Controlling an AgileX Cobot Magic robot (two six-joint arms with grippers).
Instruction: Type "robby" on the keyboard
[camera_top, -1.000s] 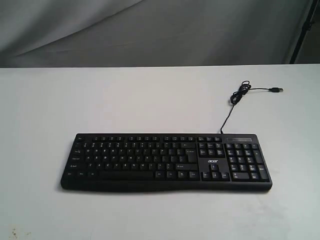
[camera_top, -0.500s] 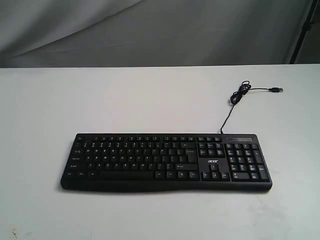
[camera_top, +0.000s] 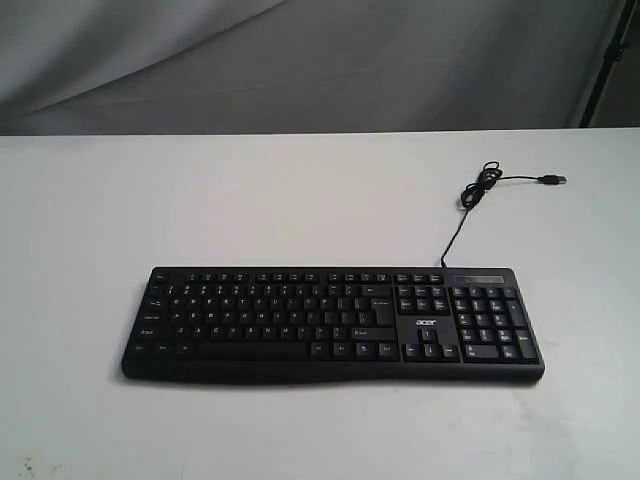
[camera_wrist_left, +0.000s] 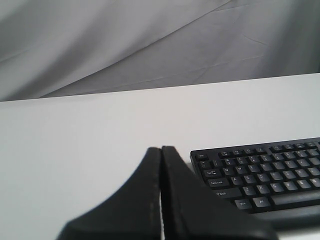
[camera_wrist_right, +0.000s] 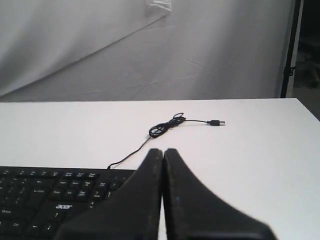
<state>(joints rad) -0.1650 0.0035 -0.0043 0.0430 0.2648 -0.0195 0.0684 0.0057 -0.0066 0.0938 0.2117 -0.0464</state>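
A wide black keyboard (camera_top: 333, 322) with white legends and a small white logo lies flat on the white table, number pad toward the right. Its thin black cable (camera_top: 478, 190) runs back to a loose coil and a free USB plug. Neither arm shows in the exterior view. My left gripper (camera_wrist_left: 161, 149) is shut with nothing in it, hovering off the keyboard's (camera_wrist_left: 263, 172) left end. Off the number-pad end of the keyboard (camera_wrist_right: 52, 197), my right gripper (camera_wrist_right: 163, 151) is also shut on nothing, with the cable (camera_wrist_right: 167, 125) beyond its tips.
The white table (camera_top: 250, 200) stretches wide around the keyboard. A grey fabric backdrop (camera_top: 300, 60) hangs behind its far edge, and a dark stand leg (camera_top: 608, 60) rises at the far right corner.
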